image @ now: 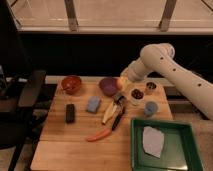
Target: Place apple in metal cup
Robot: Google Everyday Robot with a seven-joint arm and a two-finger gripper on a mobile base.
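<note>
My gripper (123,84) hangs from the white arm above the back middle of the wooden table, between the purple bowl (107,85) and the glass. It is shut on the apple (120,80), a small yellow-orange fruit held above the table. The metal cup (150,87) stands empty at the back right of the table, a short way to the right of the gripper and apart from it.
A clear glass with dark red contents (136,95) and a light blue cup (151,108) stand near the metal cup. An orange-red bowl (71,84), blue sponge (93,104), black block (70,113), banana (108,113), carrot (98,135) and a green tray (189,155) holding a white cloth (152,141) are also there.
</note>
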